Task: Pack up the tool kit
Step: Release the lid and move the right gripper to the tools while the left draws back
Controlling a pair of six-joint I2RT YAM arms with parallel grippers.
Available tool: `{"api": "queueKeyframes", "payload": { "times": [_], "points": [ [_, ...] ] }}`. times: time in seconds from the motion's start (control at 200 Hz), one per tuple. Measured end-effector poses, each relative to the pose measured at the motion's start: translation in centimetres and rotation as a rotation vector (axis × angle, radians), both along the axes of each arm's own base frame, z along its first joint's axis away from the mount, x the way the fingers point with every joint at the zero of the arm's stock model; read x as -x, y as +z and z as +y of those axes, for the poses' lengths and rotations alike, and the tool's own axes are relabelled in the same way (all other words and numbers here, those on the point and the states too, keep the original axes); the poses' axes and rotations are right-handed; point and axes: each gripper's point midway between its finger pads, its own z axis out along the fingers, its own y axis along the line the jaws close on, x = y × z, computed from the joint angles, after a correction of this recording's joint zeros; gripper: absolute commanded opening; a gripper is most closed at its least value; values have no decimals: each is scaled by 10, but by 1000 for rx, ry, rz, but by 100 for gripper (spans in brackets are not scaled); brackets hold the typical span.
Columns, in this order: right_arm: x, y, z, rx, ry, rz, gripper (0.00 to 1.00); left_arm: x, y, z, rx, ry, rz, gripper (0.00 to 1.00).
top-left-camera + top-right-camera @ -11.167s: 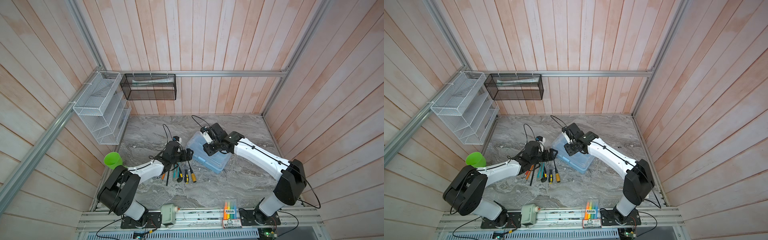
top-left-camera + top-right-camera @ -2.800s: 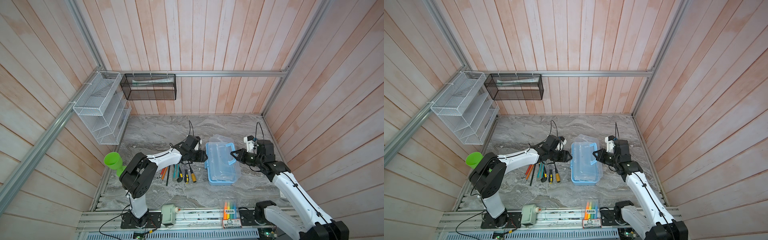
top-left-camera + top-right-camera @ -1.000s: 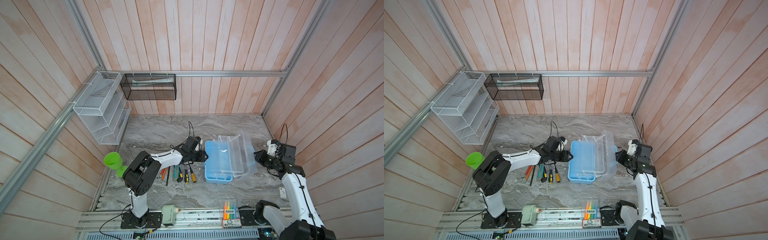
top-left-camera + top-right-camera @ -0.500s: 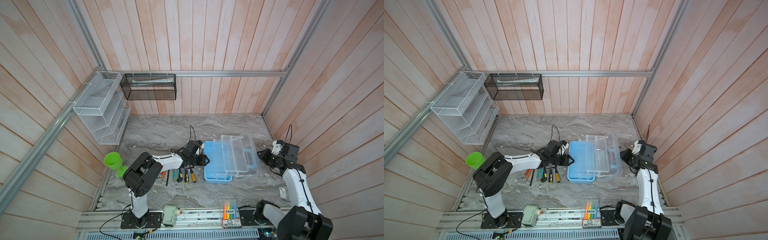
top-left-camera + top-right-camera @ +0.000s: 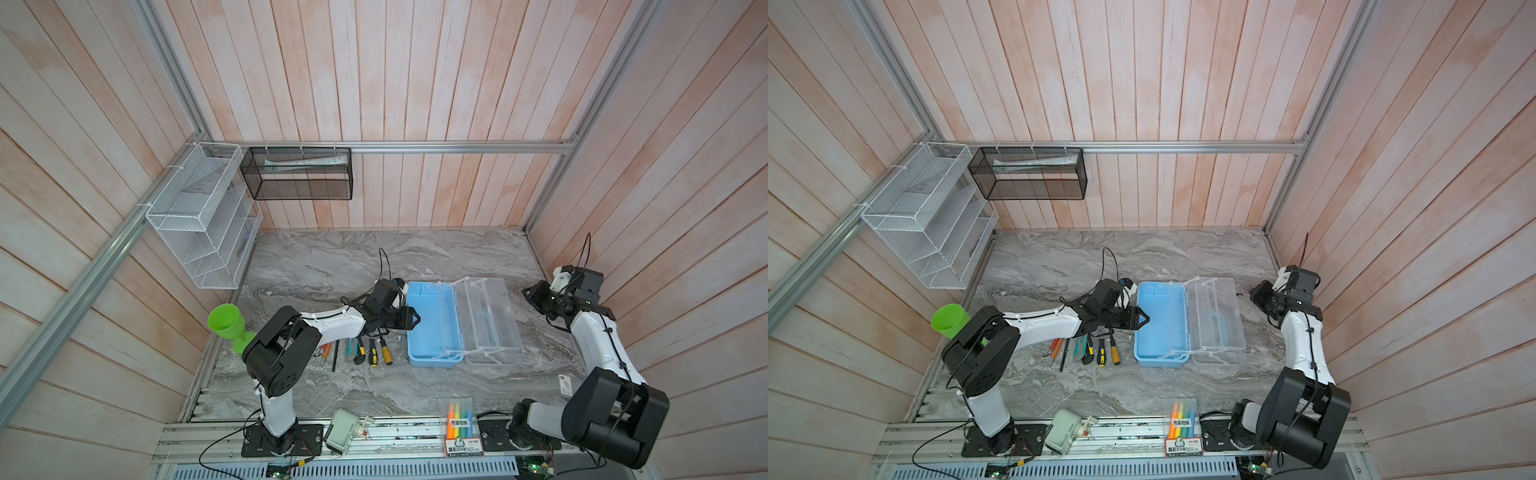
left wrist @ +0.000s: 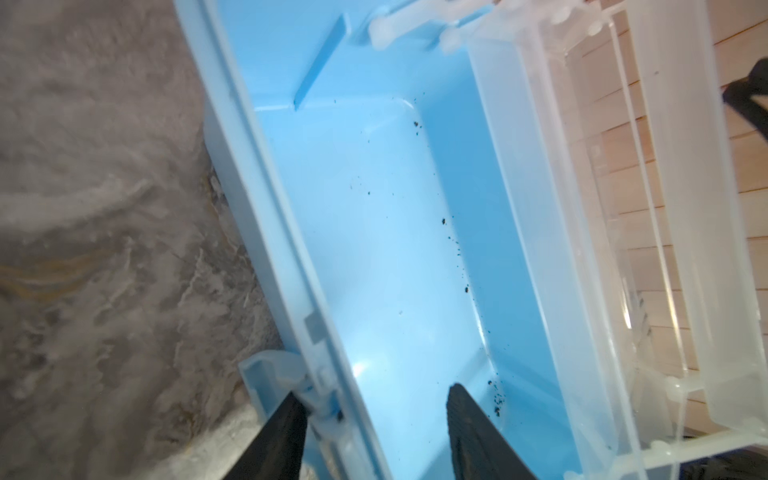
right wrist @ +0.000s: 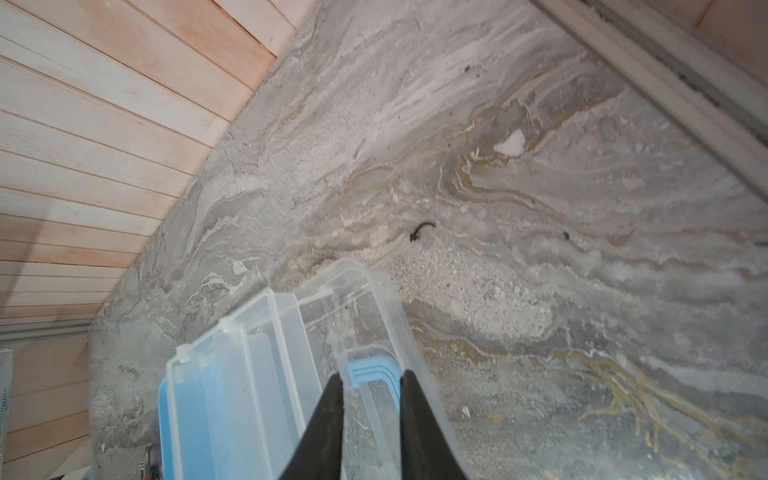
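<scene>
The light-blue case (image 5: 432, 324) lies near the middle of the marble worktop (image 5: 332, 266), opened flat, with its clear lid (image 5: 488, 316) folded out on the right side of the blue tray. The tray holds no tools. The left gripper (image 6: 374, 419) stands at the left wall of the case, its jaws apart with one finger outside by the latch and the other inside the tray; I cannot tell if it presses the wall. The loose tools (image 5: 365, 353) lie in a row just left of the case. The right gripper (image 7: 370, 386) is moving beside the lid, jaws narrow and holding nothing.
</scene>
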Motion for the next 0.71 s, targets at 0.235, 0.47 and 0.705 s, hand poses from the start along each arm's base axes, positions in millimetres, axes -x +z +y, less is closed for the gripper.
{"api": "queueKeyframes", "payload": {
  "times": [0.235, 0.47, 0.705],
  "points": [
    [-42, 75, 81, 144, 251, -121, 25, -46, 79, 40, 26, 149, -159, 79],
    [3, 82, 230, 230, 597, -110, 31, -34, 157, 137, -22, 393, -418, 93],
    [90, 70, 345, 246, 852, -63, 31, -3, 116, 267, -249, 710, -461, 100]
  ]
}}
